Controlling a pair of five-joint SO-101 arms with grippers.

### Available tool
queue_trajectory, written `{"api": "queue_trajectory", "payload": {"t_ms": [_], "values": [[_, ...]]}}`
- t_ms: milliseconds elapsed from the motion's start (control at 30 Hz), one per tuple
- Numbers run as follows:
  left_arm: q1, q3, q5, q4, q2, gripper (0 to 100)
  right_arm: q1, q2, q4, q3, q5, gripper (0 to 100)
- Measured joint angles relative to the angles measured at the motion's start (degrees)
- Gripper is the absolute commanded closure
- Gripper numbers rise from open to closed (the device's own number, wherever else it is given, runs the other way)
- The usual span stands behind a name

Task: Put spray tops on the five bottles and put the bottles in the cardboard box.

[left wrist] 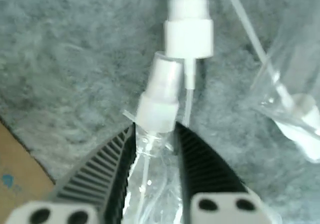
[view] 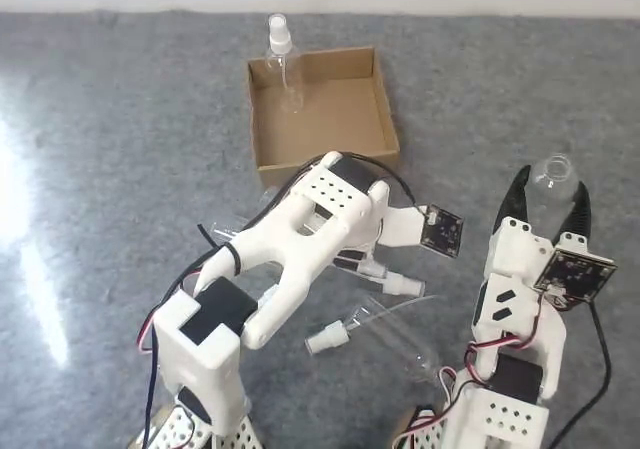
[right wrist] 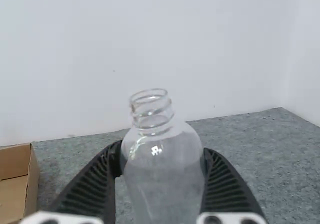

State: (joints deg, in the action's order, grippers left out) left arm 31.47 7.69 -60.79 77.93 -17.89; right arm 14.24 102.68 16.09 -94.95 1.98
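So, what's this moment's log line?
left gripper: part open around spray-topped clear plastic bottle | right gripper: holding open clear plastic bottle | brown cardboard box: one topped bottle

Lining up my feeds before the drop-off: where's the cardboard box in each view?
High view: cardboard box top centre, open side up.
Left wrist view: a brown corner of it at the picture's edge.
Right wrist view: its brown wall at the picture's edge.
Shared landmark: the grey table around it.

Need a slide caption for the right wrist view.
Right gripper, jaws shut on a clear bottle with its threaded neck still bare; box nearby.
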Motion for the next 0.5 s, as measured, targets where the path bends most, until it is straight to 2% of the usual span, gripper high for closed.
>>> {"api": "queue_trajectory", "payload": {"t_ms": [500], "values": [[0.00, 4.22, 0.44, -9.67, -1.14, 84, 0.00, 0.00, 0.00, 0.00, 0.00, 92.9]]}}
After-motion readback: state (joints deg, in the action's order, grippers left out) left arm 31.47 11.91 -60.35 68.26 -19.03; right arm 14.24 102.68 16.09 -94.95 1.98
